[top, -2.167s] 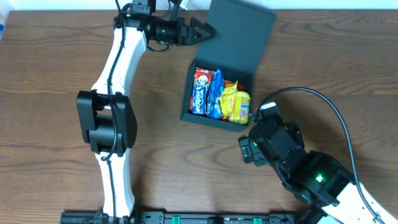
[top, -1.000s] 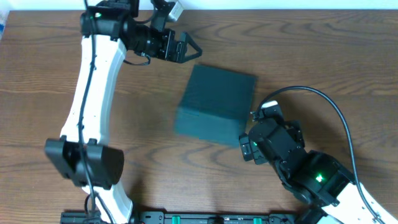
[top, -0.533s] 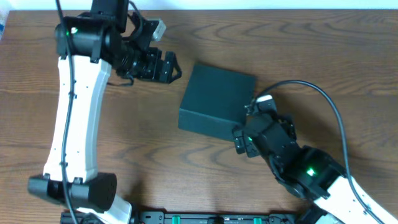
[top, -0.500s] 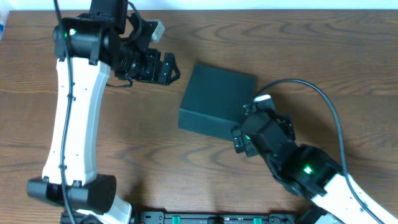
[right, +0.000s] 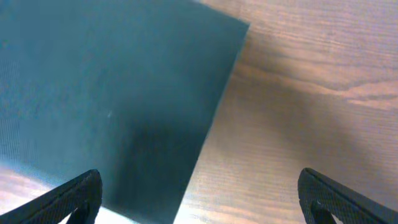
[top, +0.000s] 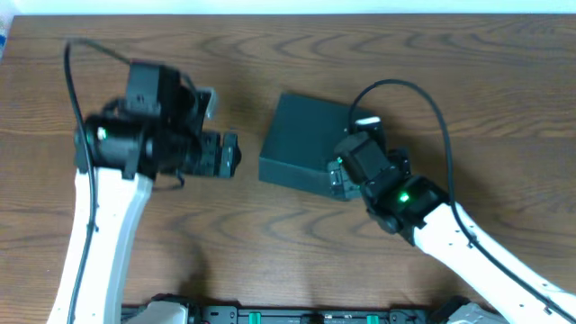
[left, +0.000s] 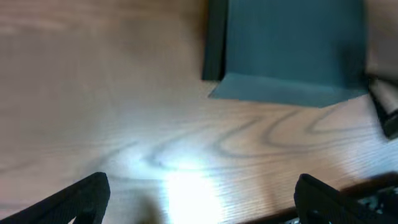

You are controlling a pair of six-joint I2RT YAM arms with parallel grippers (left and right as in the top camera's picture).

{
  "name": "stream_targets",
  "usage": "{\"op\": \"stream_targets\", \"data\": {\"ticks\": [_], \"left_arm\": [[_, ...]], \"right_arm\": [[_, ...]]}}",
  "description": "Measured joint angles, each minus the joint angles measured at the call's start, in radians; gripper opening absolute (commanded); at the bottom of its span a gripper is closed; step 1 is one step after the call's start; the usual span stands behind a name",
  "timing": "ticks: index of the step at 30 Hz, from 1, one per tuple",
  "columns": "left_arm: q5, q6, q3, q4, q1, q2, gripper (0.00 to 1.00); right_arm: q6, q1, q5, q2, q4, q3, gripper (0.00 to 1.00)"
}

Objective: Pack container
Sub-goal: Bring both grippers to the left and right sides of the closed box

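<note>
Two seconds ago the container [top: 301,144] lay open, snacks showing; now it sits shut on the table [top: 468,72], so packing looks done. The left gripper [top: 230,155], jaws apart, has backed off to its left. The right gripper [top: 335,176], also apart, hovers over its near-right corner.

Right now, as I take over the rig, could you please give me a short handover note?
The left gripper is open and empty, over the table to the left of the container and apart from it.
The right gripper is open and empty, its fingers spread above the container's near right edge; whether they touch it cannot be told.
Done: the container's lid is shut; contents hidden.
Left, probably: check that the lid sits flush, then pull both arms back.
</note>
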Motion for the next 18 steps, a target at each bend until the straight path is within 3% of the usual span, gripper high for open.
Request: {"op": "stream_targets", "data": {"ticks": [7, 18], "left_arm": [[-0.014, -0.034, -0.225, 0.049, -0.002, -0.12, 0.96], [-0.014, -0.098, -0.328, 0.128, -0.03, -0.129, 0.96]], "right_arm": [[0.006, -0.053, -0.089, 0.008, 0.046, 0.0, 0.99], [0.018, -0.053, -0.157, 0.088, 0.032, 0.0, 0.99]]}}
